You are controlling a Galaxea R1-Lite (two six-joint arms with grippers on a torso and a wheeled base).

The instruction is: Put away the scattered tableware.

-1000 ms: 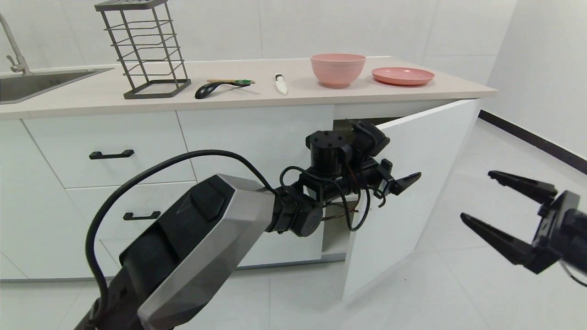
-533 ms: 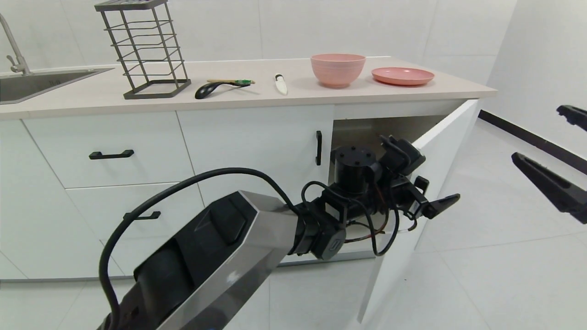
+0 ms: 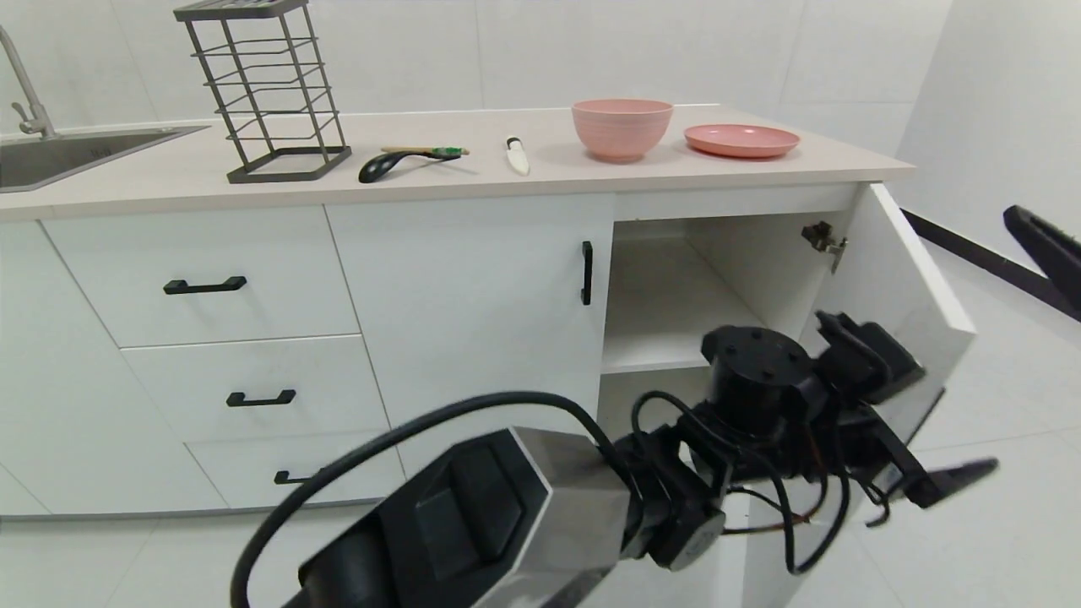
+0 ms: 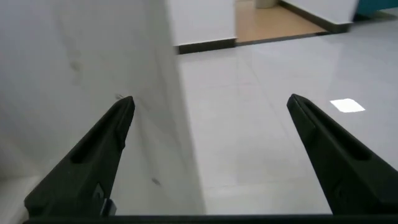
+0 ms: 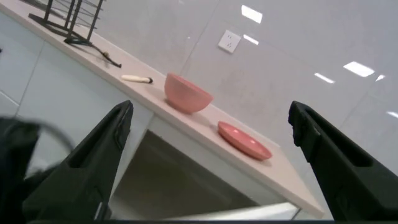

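Observation:
On the counter stand a pink bowl (image 3: pixel 622 127) and a pink plate (image 3: pixel 741 139), with a white utensil (image 3: pixel 517 154), a black spoon (image 3: pixel 388 165) and a wooden stick with a green end (image 3: pixel 426 150) to their left. My left gripper (image 3: pixel 946 481) hangs low by the open cabinet door (image 3: pixel 895 287). It is open (image 4: pixel 208 109), and the door's edge runs between its fingers. My right gripper (image 3: pixel 1043 253) is at the far right, raised and open (image 5: pixel 211 112), facing the bowl (image 5: pixel 186 93) and plate (image 5: pixel 244 140) from a distance.
A black wire rack (image 3: pixel 268 93) stands on the counter's left part beside a sink (image 3: pixel 76 152). The open cabinet has a bare white shelf (image 3: pixel 659 312). Drawers with black handles (image 3: pixel 205 285) are to the left. Tiled floor stretches to the right.
The cabinet door has swung from half open to wide open as my left gripper moved right with it. My right gripper rose and drew off to the right edge.

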